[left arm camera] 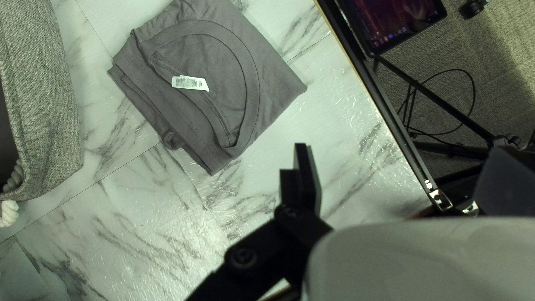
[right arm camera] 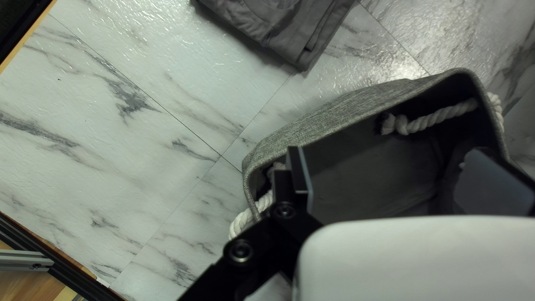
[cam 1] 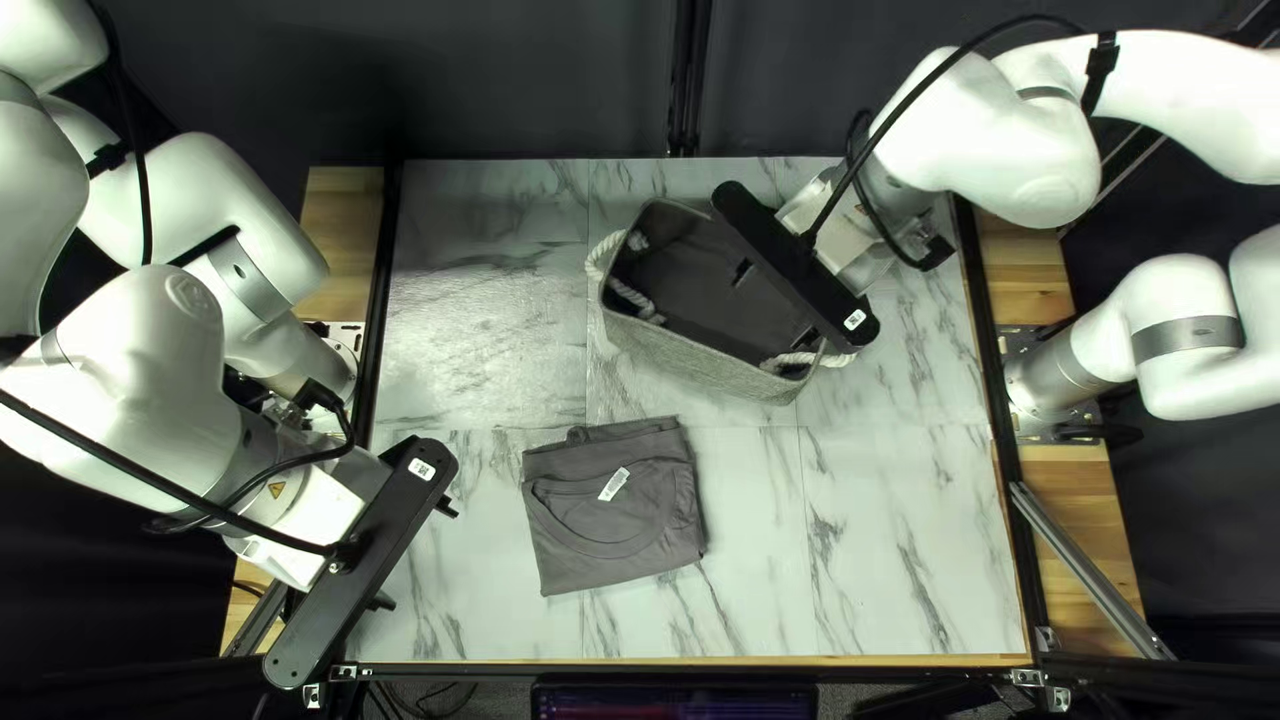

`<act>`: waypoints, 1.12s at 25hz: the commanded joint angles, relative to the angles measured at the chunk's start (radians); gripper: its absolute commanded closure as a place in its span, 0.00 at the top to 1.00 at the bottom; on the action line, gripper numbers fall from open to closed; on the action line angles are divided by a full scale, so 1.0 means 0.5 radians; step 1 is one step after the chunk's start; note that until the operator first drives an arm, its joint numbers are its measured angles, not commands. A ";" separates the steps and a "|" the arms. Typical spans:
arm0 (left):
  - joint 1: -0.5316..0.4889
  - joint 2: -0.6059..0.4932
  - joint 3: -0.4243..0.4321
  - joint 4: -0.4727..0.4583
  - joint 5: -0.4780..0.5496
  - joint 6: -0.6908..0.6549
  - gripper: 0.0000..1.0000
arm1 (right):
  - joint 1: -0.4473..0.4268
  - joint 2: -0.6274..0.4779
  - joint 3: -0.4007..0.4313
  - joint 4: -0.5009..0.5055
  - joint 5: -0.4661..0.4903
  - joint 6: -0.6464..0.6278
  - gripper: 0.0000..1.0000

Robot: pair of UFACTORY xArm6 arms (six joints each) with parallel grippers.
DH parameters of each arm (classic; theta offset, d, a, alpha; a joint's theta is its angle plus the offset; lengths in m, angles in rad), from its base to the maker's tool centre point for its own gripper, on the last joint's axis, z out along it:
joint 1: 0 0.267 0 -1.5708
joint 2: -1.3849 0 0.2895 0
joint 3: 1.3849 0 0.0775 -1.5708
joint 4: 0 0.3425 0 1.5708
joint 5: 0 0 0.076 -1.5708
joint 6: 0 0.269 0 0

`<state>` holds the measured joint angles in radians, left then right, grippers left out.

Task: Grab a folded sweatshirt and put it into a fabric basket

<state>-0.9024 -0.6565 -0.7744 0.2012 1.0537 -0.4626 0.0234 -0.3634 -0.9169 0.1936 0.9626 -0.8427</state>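
In the top left view a folded grey sweatshirt (cam 1: 587, 467) lies flat on the table, its neckline and white label facing up. My left gripper (cam 1: 416, 555) is raised to the left of it. The left wrist view has this gripper (left arm camera: 402, 175) open and holding nothing, with the sweatshirt (left arm camera: 273, 78) ahead and to one side. Beyond the sweatshirt stands the grey fabric basket (cam 1: 707, 367), with white rope handles. My right gripper (cam 1: 775, 304) is over the basket's opening. In the right wrist view the same gripper (right arm camera: 395, 177) is open, its fingers apart above the hollow of the basket (right arm camera: 340, 120).
Marbled table surface (cam 1: 894, 547) shows around the sweatshirt and basket. Dark rails run along the table's sides, with wooden strips (cam 1: 1087, 534) outside them. A screen (cam 1: 674, 702) stands just beyond the near edge; cables hang beside it.
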 commanded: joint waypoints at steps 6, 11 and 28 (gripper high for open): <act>0.234 0.440 -0.058 -0.197 -0.200 -0.075 1.00 | 0.610 0.222 -0.073 -0.358 -0.074 0.794 1.00; 0.382 0.396 0.113 -0.335 -0.291 -0.016 1.00 | 0.731 0.541 -0.236 -0.446 -0.095 1.002 1.00; 0.429 0.309 0.386 -0.343 -0.434 0.829 1.00 | 0.536 0.699 0.229 0.143 -0.810 0.400 1.00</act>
<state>-0.6685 -0.5175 -0.5807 0.0034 0.8500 -0.0876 0.2953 -0.0388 -0.8027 0.2154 0.5808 -0.5928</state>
